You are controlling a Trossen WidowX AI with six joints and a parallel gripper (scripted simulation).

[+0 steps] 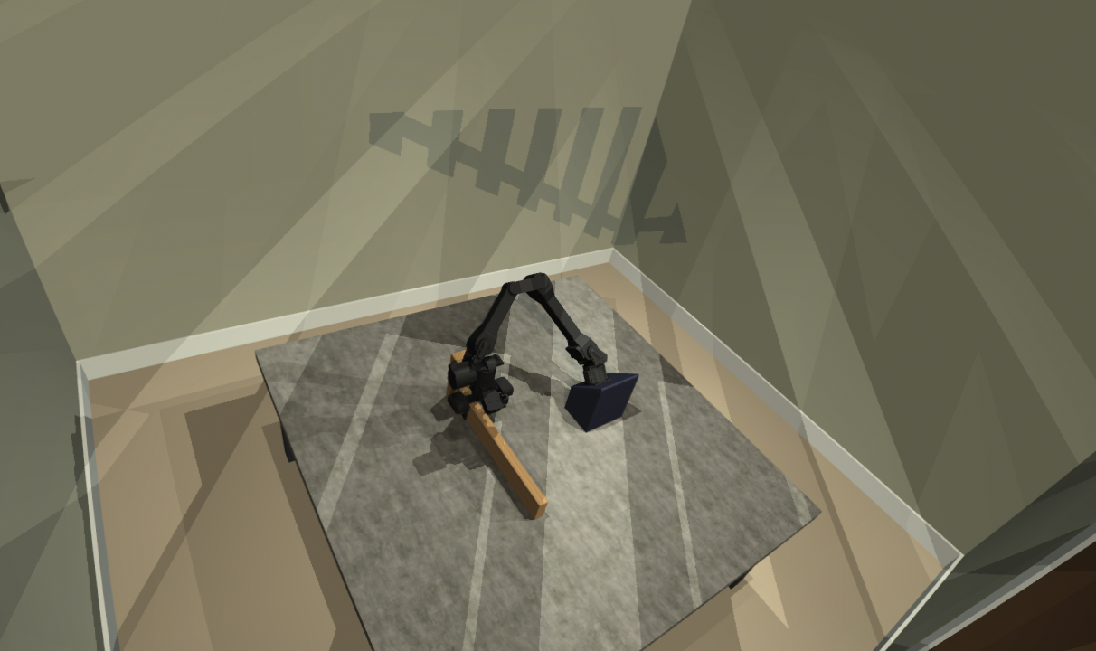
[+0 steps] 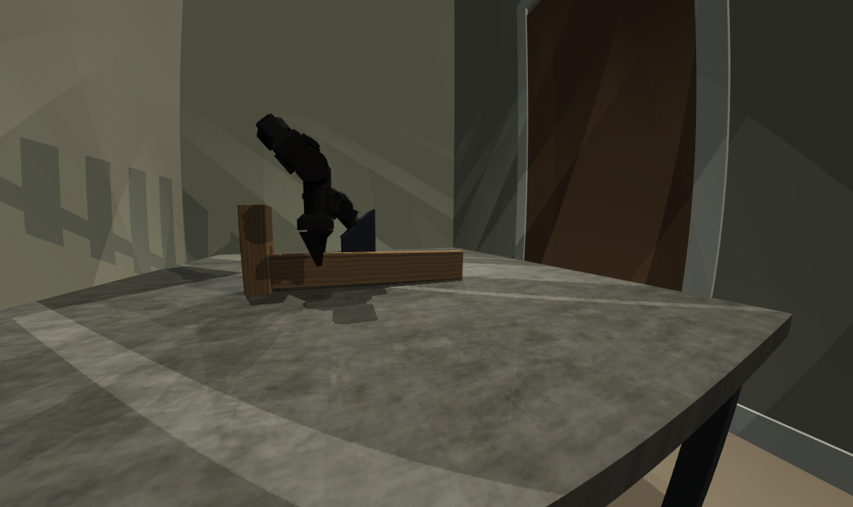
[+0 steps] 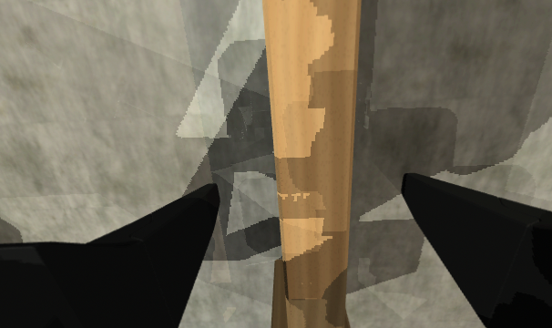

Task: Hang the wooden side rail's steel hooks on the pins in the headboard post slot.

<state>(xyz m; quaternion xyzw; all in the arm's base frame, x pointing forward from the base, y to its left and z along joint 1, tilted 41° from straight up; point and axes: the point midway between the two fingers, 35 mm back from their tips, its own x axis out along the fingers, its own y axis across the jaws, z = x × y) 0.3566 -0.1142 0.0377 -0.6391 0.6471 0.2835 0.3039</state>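
The wooden side rail (image 1: 509, 467) (image 2: 391, 267) (image 3: 312, 91) lies lengthwise along the table, its far end down at the table top. Its near end meets the face of the upright headboard post (image 1: 457, 356) (image 2: 255, 248), with no clear gap between them in the exterior view. The hooks, pins and slot are hidden in the joint. My gripper (image 2: 318, 260) (image 3: 308, 187) is open near the post end of the rail. In the wrist view its fingers stand wide on either side of the rail, with a gap on both sides. In the top view the wrist hides the fingertips.
The dark blue angled block (image 1: 600, 402) (image 2: 359, 234) under the arm's base stands on the table (image 1: 665, 485) (image 2: 416, 391), to one side of the rail. The post stands taller than the rail, close beside my wrist. Barred shadows cross the scene.
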